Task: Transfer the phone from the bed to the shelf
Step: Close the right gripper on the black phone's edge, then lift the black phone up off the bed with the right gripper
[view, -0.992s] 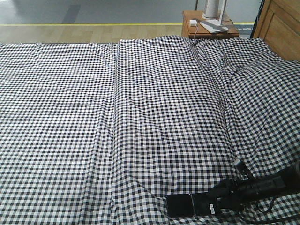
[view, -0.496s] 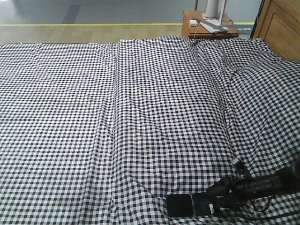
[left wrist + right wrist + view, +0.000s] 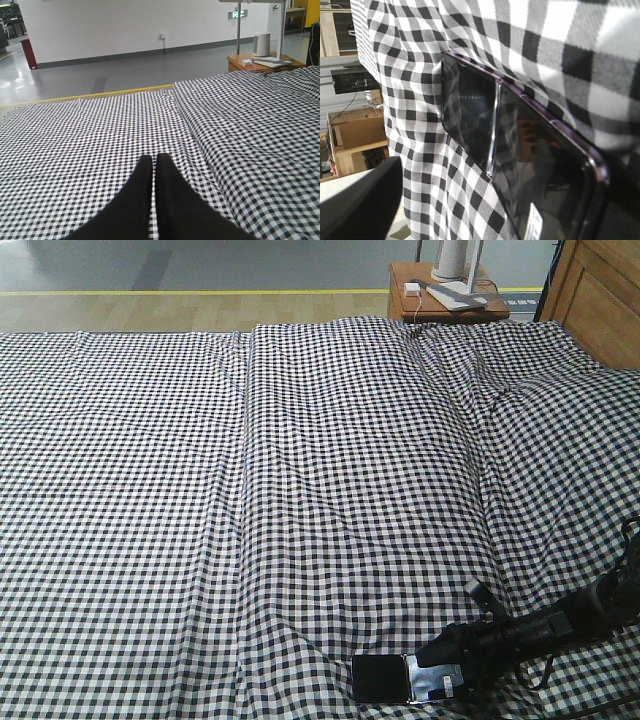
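The phone (image 3: 382,678), a glossy black folding slab, lies flat on the bed (image 3: 320,490) near its front edge. In the right wrist view the phone (image 3: 470,105) fills the middle, showing its centre crease, purplish edge and white sticker. My right gripper (image 3: 458,660) reaches in from the right over the phone's right half. It is open (image 3: 505,200): one dark finger (image 3: 360,200) stands apart from the phone with checked sheet between them. My left gripper (image 3: 151,158) hovers over the sheet, shut on nothing. Pale wooden boards, apparently the shelf (image 3: 352,140), show at the left edge.
A small brown side table (image 3: 445,302) with a white appliance stands beyond the bed's far right corner. A wooden panel (image 3: 600,295) rises at the right. Grey floor with a yellow line (image 3: 100,94) lies past the bed. The sheet has a long fold (image 3: 247,490).
My right gripper has slid left and lower along the sheet, closing in over the phone's right half, which now shows a pale reflection. The phone has shifted slightly left.
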`<state>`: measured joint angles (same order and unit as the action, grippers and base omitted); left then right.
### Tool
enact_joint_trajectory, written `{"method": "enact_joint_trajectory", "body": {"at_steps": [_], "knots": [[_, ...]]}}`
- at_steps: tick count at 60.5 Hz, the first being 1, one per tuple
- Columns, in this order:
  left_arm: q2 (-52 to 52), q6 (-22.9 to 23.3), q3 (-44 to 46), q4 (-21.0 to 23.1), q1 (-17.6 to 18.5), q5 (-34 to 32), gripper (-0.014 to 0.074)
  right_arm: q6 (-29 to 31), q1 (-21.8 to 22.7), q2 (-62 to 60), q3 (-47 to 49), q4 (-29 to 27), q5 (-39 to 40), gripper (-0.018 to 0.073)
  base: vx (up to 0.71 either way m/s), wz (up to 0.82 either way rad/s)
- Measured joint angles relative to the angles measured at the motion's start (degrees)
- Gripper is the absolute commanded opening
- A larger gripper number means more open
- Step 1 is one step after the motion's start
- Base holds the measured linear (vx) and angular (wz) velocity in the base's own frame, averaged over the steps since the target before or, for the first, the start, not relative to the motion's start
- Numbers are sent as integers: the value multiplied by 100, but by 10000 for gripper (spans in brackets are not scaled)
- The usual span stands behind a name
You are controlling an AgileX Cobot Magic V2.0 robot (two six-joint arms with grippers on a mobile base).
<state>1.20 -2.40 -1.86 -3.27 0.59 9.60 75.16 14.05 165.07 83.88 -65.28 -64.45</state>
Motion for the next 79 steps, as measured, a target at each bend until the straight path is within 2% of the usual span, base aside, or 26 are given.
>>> {"method": "enact_joint_trajectory", "body": {"at_steps": [5, 10, 21, 37, 52, 60, 70, 79], "knots": [[0, 0, 0, 0, 0, 0, 1, 4, 0, 0, 0, 0, 0, 443, 0, 0], [0, 0, 0, 0, 0, 0, 1, 4, 0, 0, 0, 0, -5, 326, 0, 0], [0, 0, 0, 0, 0, 0, 1, 4, 0, 0, 0, 0, -5, -11, 0, 0], [0, 0, 0, 0, 0, 0, 1, 28, 6, 0, 0, 0, -5, -8, 0, 0], [0, 0, 0, 0, 0, 0, 1, -51, 350, -297, -45, 132, -46, -7, 0, 0], [0, 0, 0, 0, 0, 0, 1, -167, 532, -872, -265, 338, -26, -4, 0, 0], [0, 0, 0, 0, 0, 0, 1, 74, 512, -1738, -786, 376, -31, -3, 0, 0], [0, 0, 0, 0, 0, 0, 1, 21, 506, -2744, -1181, 382, -43, -2, 0, 0]]}}
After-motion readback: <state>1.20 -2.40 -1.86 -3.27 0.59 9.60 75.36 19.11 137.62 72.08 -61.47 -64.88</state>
